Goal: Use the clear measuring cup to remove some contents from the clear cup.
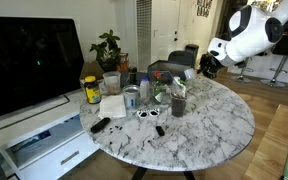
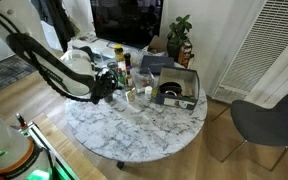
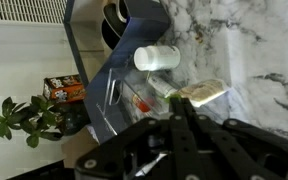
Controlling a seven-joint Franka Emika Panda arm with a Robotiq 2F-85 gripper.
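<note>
Looking at the gripper (image 3: 181, 112) first: clamped right down, fingertips together. Holding anything?

Seems to pinch what looks like the clear measuring cup (image 3: 206, 93), pale at the tips in the wrist view, though cannot say for sure. Hovers above the marble table (image 2: 134, 135) on the arm's side, facing the grey tray (image 2: 189, 80) close in front.

And where to find the clear cup (image 1: 178, 100)?

Standing upright near the middle of the table, well short of any edge, dark in its lower part, apart from the gripper. Close by: a silver can (image 1: 131, 97) and sunglasses (image 1: 149, 114), nearer the camera-side edge in an exterior view.

So which step?

Probably carrying the scoop away from the cup, to set it down. Next calls for lowering the scoop to the table without knocking that narrow tumbler, then letting go.
</note>
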